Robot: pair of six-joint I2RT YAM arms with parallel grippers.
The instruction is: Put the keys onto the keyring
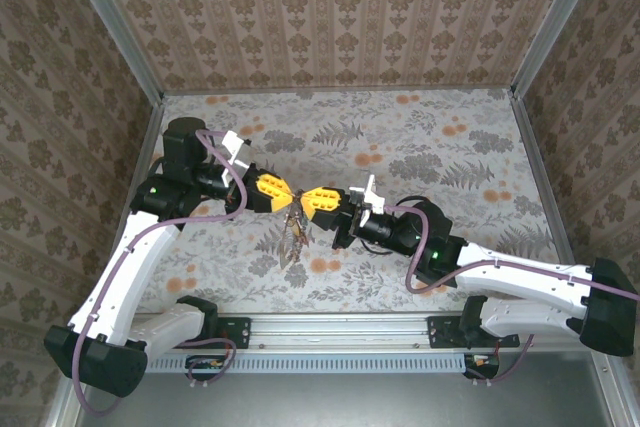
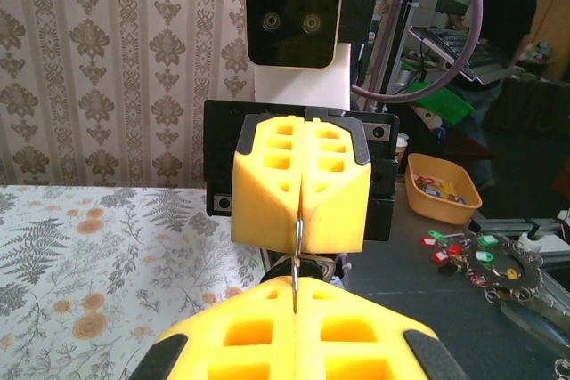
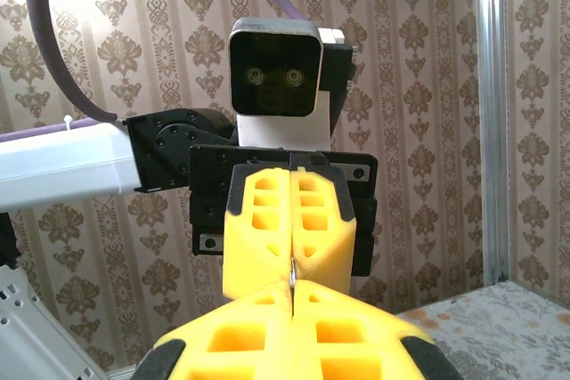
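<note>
Left gripper, right gripper — both clamped tip to tip on thin dark metal keyring; small dull keys hang below the fingertips.

The thin dark keyring stands edge-on, clamped by the left pincer and right pincer; keys dangle beneath.
</note>
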